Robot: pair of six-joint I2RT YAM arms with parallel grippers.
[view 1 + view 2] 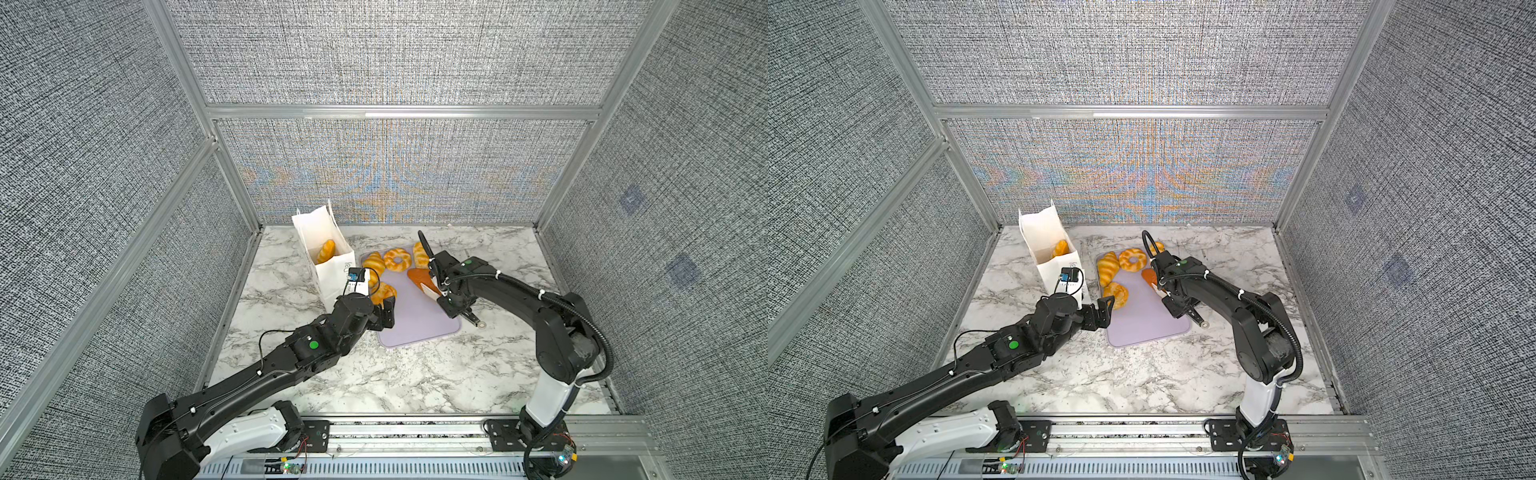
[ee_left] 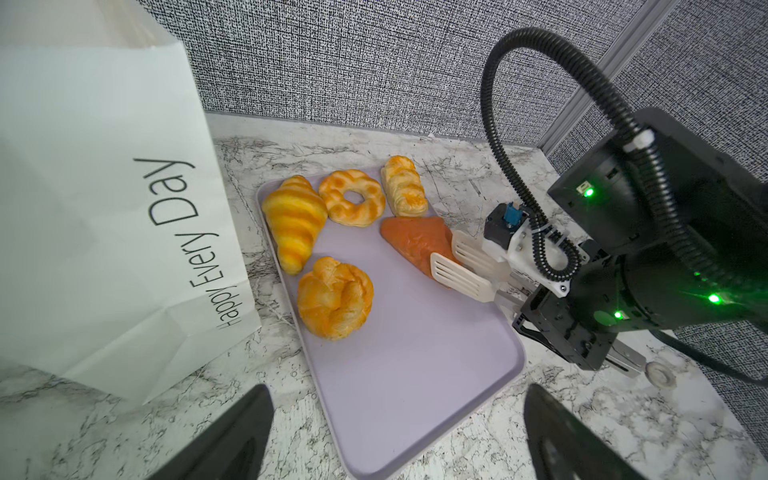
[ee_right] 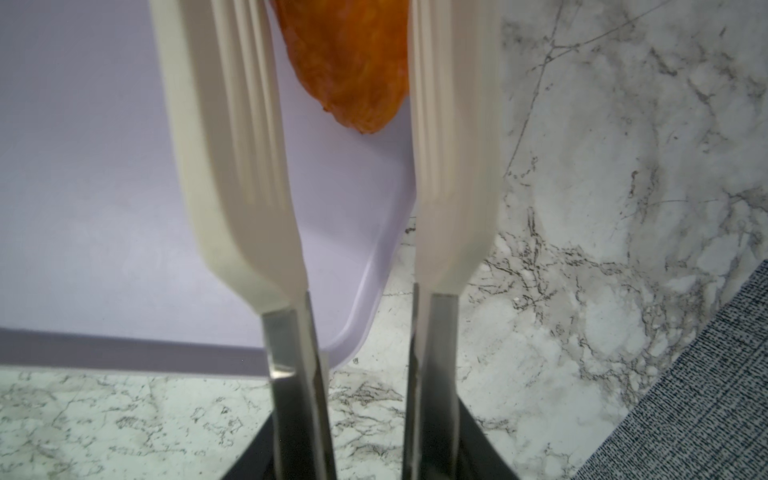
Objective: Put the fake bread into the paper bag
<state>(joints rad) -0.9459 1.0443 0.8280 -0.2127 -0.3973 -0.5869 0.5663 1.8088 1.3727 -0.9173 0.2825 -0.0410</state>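
The white tongs [image 3: 224, 166] fill the right wrist view. The right tool [image 2: 536, 311] is clamped on their steel handles, and their blades are partly closed either side of the orange-brown piece [image 3: 353, 62]. I cannot tell whether they pinch it yet. In both top views that piece lies centre frame, near the right edge of the lavender tray [image 2: 415, 395]. A croissant [image 2: 293, 224], ring [image 2: 353, 197] and knot bun [image 2: 334, 297] lie further left, a twisted roll behind it.

One roll [image 1: 326, 251] sits inside the paper bag [image 1: 328, 278], which stands open left of centre.

My advice is to squeeze across the piece's narrow end, keep the outer blade inside the raised rim, then lift well above the bag's thin lip.

The left tool [image 2: 399, 388], fingers wide apart and empty, hovers by the bag's near corner and narrows that approach. The lower tabletop [image 1: 415, 374] is open.
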